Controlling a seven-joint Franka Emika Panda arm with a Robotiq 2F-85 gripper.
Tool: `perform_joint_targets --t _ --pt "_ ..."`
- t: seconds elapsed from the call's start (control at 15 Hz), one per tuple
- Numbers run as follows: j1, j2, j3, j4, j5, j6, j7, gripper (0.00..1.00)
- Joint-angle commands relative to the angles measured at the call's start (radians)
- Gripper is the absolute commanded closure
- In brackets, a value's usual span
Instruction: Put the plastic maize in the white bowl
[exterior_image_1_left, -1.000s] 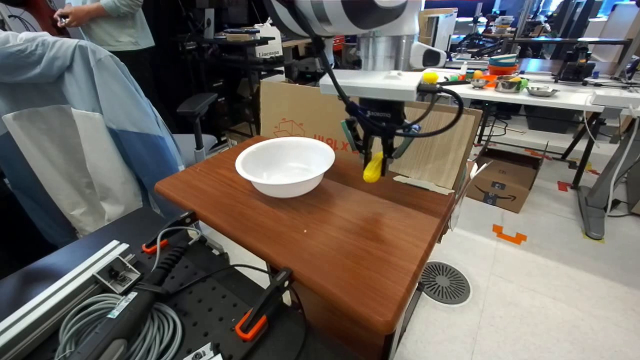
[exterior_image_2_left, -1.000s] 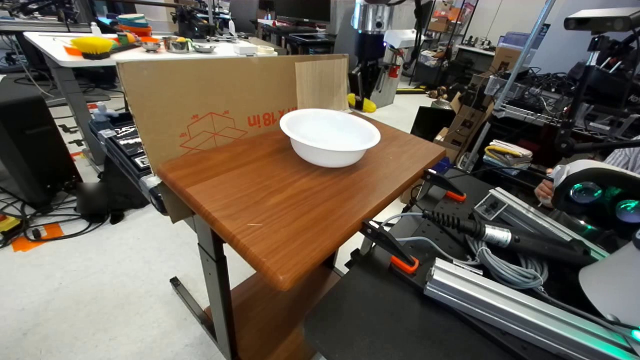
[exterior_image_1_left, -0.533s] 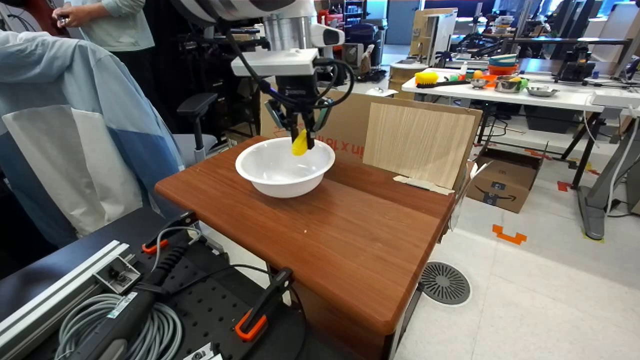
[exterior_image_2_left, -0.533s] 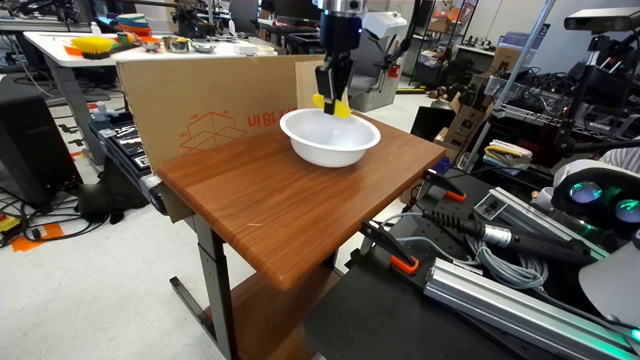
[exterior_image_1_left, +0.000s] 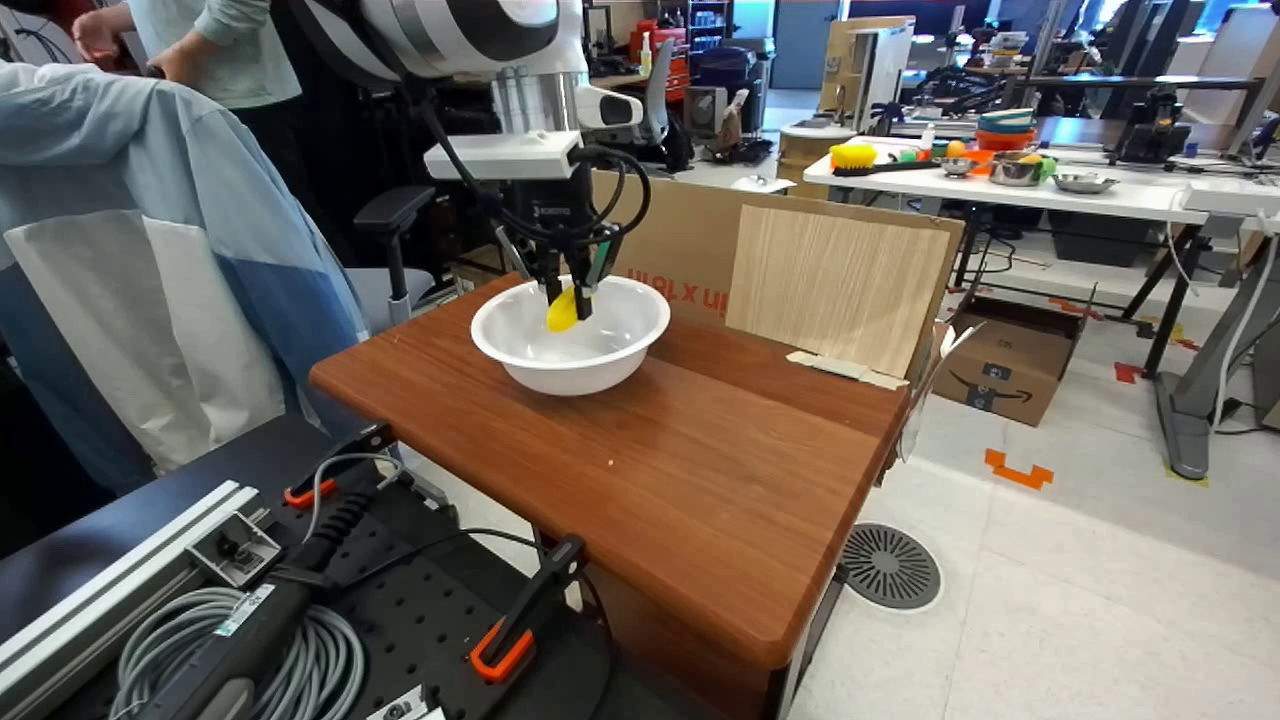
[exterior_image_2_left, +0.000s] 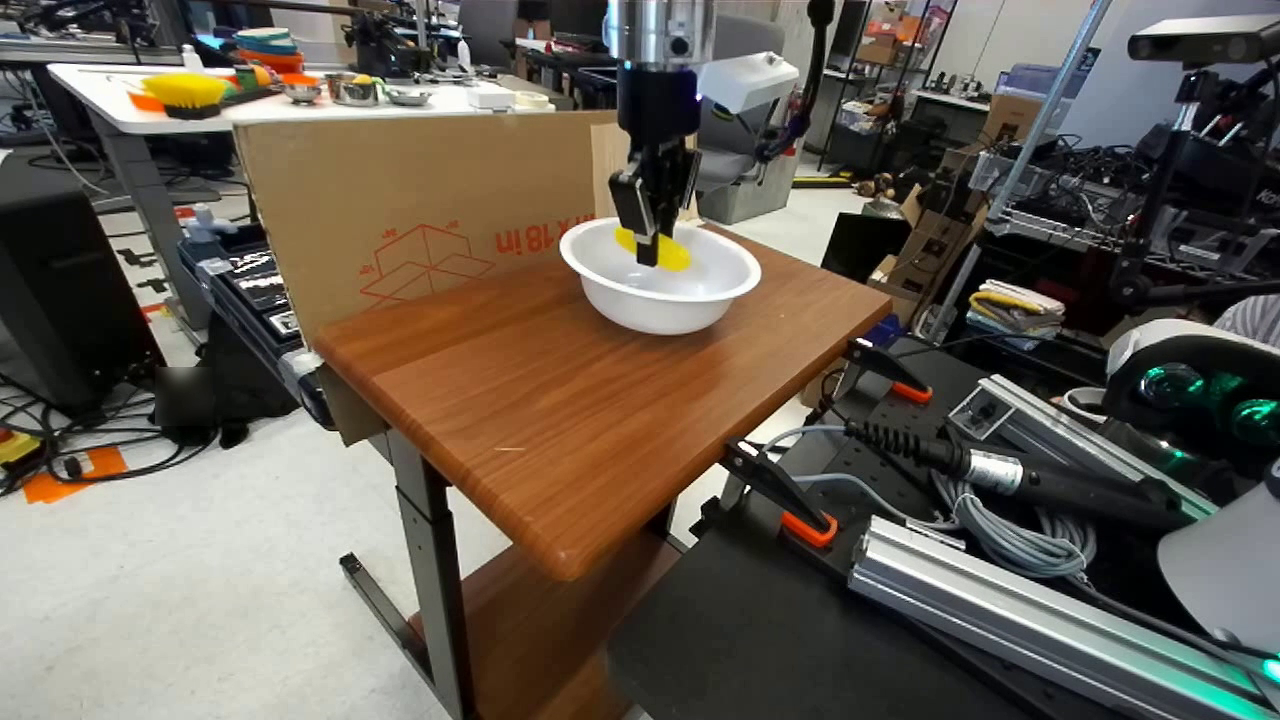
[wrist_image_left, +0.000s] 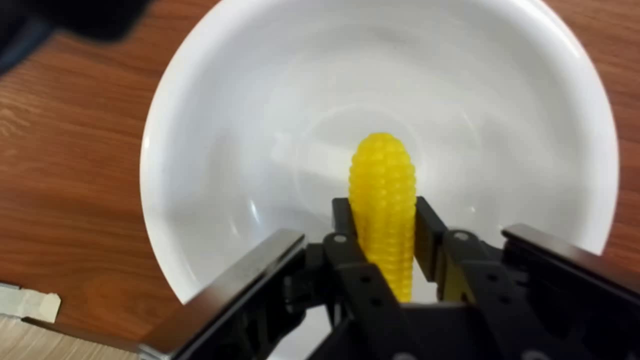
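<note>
At the wrist view's centre, the pincer (wrist_image_left: 384, 214) clutches plastic corn (wrist_image_left: 384, 200) over the white bowl (wrist_image_left: 280, 100); placing, I'd judge, with lowering and letting go next.

Yellow plastic maize (wrist_image_left: 382, 195), held tilted, white bowl (wrist_image_left: 240, 130) beneath

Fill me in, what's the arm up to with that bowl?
A robot arm is partway through putting the plastic maize in the white bowl. Its pincer grips the maize over the bowl's opening, not yet released. The bowl stands on a wooden table. Whether the maize touches the bowl, I can't tell.
</note>
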Motion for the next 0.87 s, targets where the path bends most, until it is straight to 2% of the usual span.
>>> perform_joint_targets --t 0.0,0.4,0.47,0.53,0.6,0.67,0.8 --pt "-0.004 0.018 -0.020 0.010 -0.017 -0.035 0.034 0.42" --pt "-0.003 -0.170 -0.027 -0.143 -0.051 -0.155 0.013 0.01" --pt "-0.008 -0.204 -0.022 -0.163 -0.056 -0.199 -0.006 0.00" --pt "-0.014 -0.093 -0.012 -0.079 -0.024 -0.148 0.008 0.09" --pt "-0.015 -0.127 -0.011 -0.103 -0.030 -0.173 0.006 0.02" --pt "-0.015 -0.154 -0.011 -0.123 -0.033 -0.179 0.005 0.00" --pt "-0.016 -0.180 -0.010 -0.146 -0.034 -0.180 0.003 0.00"
